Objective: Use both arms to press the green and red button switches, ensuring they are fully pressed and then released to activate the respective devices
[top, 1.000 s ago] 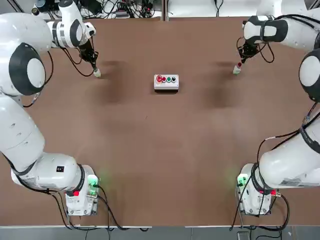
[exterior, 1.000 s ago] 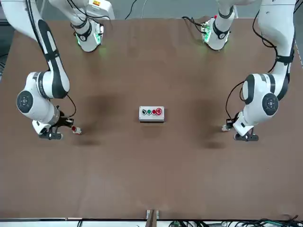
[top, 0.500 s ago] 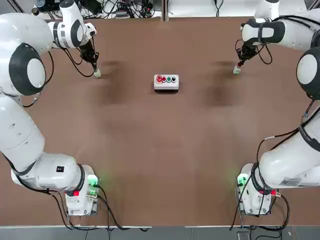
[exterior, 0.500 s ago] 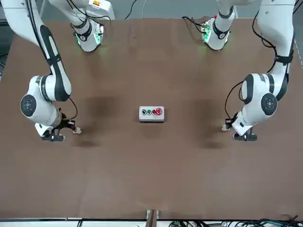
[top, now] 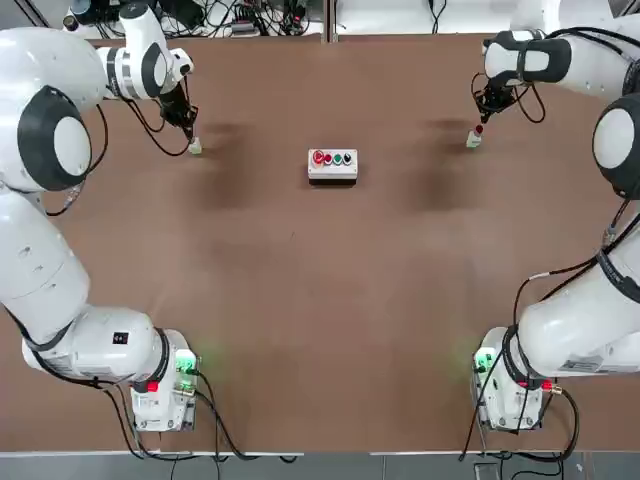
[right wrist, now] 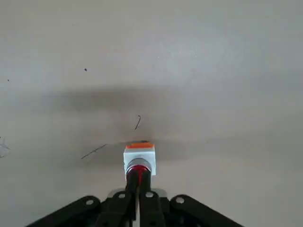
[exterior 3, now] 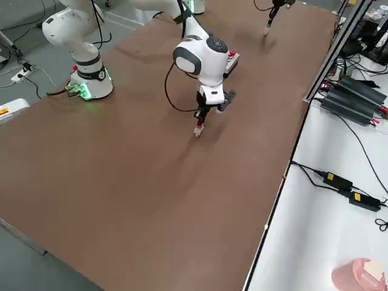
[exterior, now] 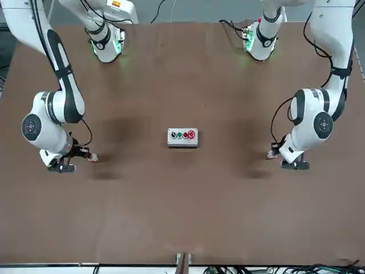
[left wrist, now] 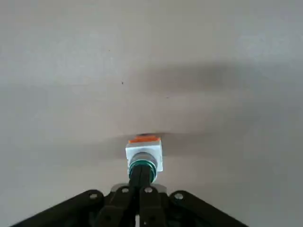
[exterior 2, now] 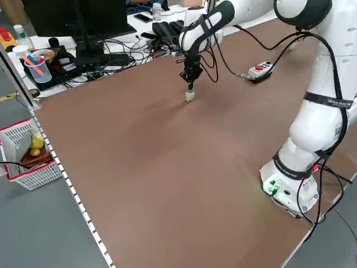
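The green button switch (top: 194, 147) is a small cream body on the brown table, far left; its green cap (left wrist: 142, 164) shows in the left wrist view. My left gripper (top: 188, 128) is shut, its joined tips (left wrist: 140, 174) right over that cap, seemingly just above it (exterior 2: 189, 96). The red button switch (top: 474, 139) stands far right, its red cap (right wrist: 137, 169) facing up. My right gripper (top: 482, 115) is shut too, its tips (right wrist: 138, 178) hovering close over the red cap (exterior 3: 197, 130). In the front view both switches (exterior: 91, 158) (exterior: 270, 154) lie beside the wrists.
A white box (top: 332, 163) with a row of red and green buttons sits mid-table at the back. Both arm bases (top: 160, 385) (top: 510, 385) glow green at the near edge. A cluttered desk (exterior 2: 83, 50) and a basket (exterior 2: 28, 156) flank the table.
The shut left gripper has come down slightly and the shut right one has kept its height; the red cap is still under the right tips. The switches have not moved.
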